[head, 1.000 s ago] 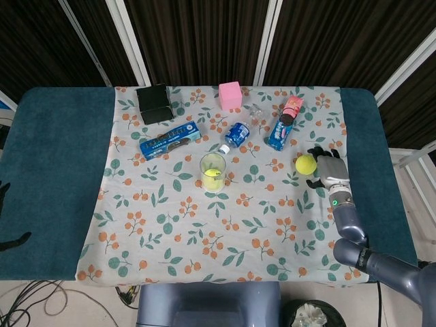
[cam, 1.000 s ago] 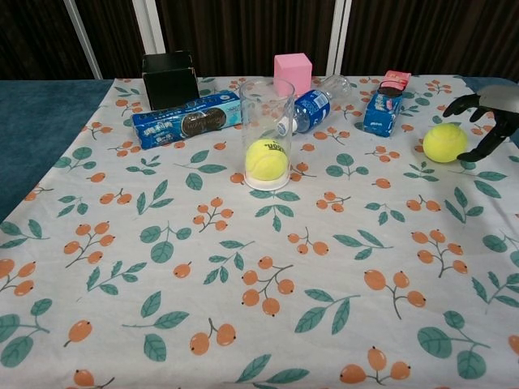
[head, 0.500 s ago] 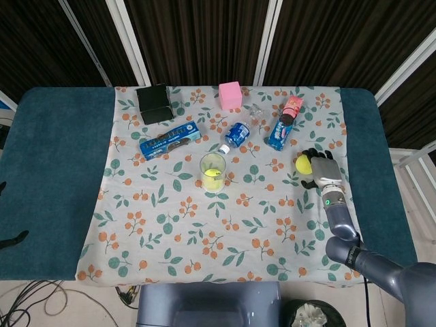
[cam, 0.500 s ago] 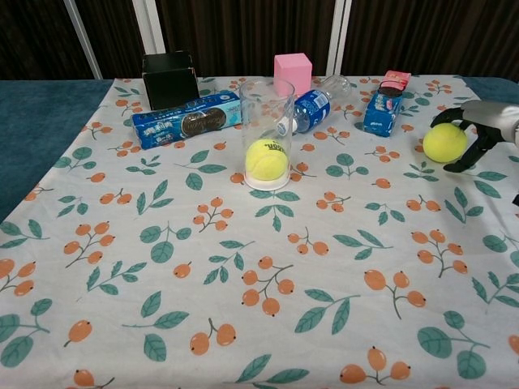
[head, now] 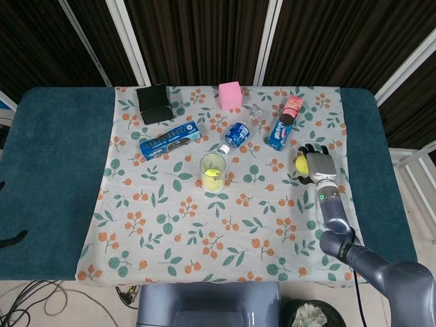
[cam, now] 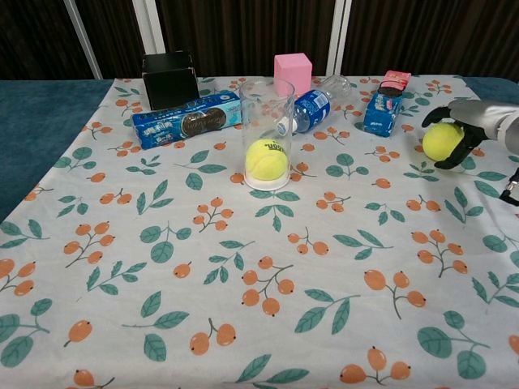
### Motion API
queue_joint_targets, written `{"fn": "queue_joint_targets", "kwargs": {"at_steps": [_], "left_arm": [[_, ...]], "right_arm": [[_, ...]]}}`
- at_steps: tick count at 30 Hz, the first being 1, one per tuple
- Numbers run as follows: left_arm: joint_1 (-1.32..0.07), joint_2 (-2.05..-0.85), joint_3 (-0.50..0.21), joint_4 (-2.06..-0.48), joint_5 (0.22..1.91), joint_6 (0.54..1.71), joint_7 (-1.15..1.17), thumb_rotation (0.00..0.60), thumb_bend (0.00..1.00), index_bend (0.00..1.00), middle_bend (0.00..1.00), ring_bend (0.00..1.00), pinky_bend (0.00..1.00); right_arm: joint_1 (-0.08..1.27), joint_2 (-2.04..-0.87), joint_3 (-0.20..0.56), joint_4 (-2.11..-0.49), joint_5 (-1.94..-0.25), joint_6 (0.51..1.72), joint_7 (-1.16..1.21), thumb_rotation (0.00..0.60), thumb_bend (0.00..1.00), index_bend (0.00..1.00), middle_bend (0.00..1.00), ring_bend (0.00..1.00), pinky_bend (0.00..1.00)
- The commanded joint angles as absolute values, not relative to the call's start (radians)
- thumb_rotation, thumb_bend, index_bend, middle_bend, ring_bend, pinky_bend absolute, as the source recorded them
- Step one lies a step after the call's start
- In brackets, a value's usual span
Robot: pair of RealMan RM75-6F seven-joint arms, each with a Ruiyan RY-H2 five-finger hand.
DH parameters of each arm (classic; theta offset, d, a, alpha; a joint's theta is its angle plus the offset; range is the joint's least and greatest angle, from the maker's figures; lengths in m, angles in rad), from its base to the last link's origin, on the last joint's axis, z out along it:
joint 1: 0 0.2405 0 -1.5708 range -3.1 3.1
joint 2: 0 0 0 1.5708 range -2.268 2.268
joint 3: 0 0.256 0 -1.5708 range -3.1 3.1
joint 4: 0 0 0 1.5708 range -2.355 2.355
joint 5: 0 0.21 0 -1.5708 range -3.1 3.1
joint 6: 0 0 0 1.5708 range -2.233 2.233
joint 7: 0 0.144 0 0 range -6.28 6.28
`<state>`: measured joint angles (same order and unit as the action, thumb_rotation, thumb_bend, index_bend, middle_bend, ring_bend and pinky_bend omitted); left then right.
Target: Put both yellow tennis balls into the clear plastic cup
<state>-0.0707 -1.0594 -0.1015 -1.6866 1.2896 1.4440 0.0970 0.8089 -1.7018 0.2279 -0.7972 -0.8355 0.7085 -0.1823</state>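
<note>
A clear plastic cup (head: 212,165) (cam: 266,105) stands upright at the middle of the flowered cloth, with one yellow tennis ball (head: 212,175) (cam: 267,159) inside at the bottom. The second yellow tennis ball (head: 299,163) (cam: 440,140) is at the right side of the cloth, and my right hand (head: 319,167) (cam: 474,121) grips it from the right, dark fingers curled over its top and under its near side. My left hand (head: 12,238) shows only as dark fingertips at the far left edge of the head view, spread apart over the blue cloth with nothing between them.
Behind the cup lie a blue cookie pack (head: 169,139) (cam: 186,118) and a water bottle (head: 238,133) (cam: 315,104) on its side. A black box (head: 153,103), a pink cube (head: 230,95) and a second cookie pack (head: 285,124) (cam: 383,105) sit along the back.
My right hand has moved left onto the ball and its fingers have closed round it. The cup and the ball inside it have not moved.
</note>
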Motion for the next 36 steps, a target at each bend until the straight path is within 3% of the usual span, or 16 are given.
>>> {"fn": "queue_joint_targets", "kwargs": {"at_steps": [1, 6, 14, 28, 36], "left_arm": [[-0.07, -1.058, -0.101, -1.687, 1.289, 1.444, 0.096, 0.6, 0.02, 0.0, 0.0, 0.0, 0.0], [-0.071, -1.056, -0.1, -1.689, 1.288, 1.438, 0.096, 0.6, 0.02, 0.0, 0.0, 0.0, 0.0], [-0.07, -1.046, -0.096, -1.698, 1.29, 1.433, 0.086, 0.6, 0.02, 0.0, 0.0, 0.0, 0.0], [-0.067, -1.043, -0.091, -1.705, 1.303, 1.438, 0.08, 0.6, 0.02, 0.0, 0.0, 0.0, 0.0], [-0.064, -1.04, -0.091, -1.707, 1.308, 1.444, 0.071, 0.6, 0.02, 0.0, 0.0, 0.0, 0.0]], "right_arm": [[0.808, -1.709, 0.237, -0.791, -0.847, 0.713, -0.175, 0.6, 0.35, 0.33, 0.26, 0.47, 0.02], [0.805, -1.713, 0.246, -0.791, -0.872, 0.724, -0.171, 0.6, 0.41, 0.4, 0.34, 0.54, 0.03], [0.807, -1.663, 0.27, -0.864, -0.897, 0.737, -0.182, 0.6, 0.43, 0.41, 0.36, 0.56, 0.04], [0.896, -1.402, 0.393, -1.274, -0.749, 0.718, -0.303, 0.6, 0.43, 0.42, 0.36, 0.56, 0.02], [1.017, -1.363, 0.423, -1.408, -0.639, 0.754, -0.409, 0.6, 0.43, 0.42, 0.36, 0.56, 0.01]]}}
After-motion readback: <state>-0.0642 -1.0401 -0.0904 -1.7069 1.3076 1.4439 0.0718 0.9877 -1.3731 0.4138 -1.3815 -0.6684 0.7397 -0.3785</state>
